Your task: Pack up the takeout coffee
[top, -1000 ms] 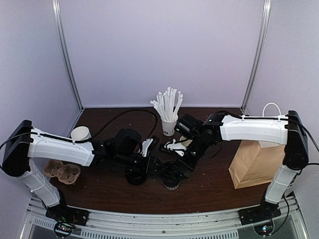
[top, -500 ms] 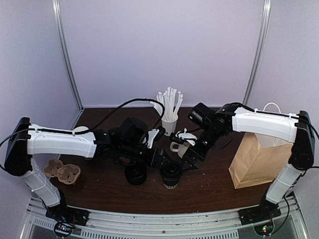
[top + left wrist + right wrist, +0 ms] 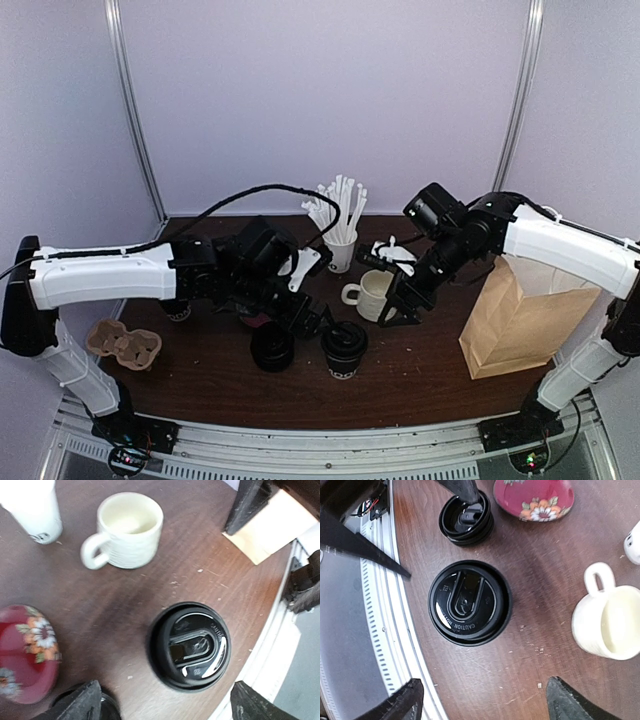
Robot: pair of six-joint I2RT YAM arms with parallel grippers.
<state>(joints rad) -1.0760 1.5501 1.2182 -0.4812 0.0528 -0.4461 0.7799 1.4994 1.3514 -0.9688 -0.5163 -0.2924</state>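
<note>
Takeout coffee sits near the front edge of the dark brown wooden table (image 3: pixel 430 385) as a small black paper cup with a black plastic lid. The coffee cup (image 3: pixel 343 350) and the stack of black lids to its left stand close together but apart. Level with them, a brown pulp cup carrier (image 3: pixel 122 345) lies far to the left and a brown paper bag (image 3: pixel 515 320) stands far to the right. Just behind and above the cup and lids hangs the left gripper (image 3: pixel 312 322), its fingers spread wide with nothing clamped. A red flower-patterned dish (image 3: pixel 25 655) lies under that arm. Farther back, the right gripper (image 3: pixel 400 308) is likewise wide apart and empty, just beside a cream ribbed ceramic mug (image 3: pixel 372 295). Behind the mug stands a white cup of white straws (image 3: pixel 340 250).
</note>
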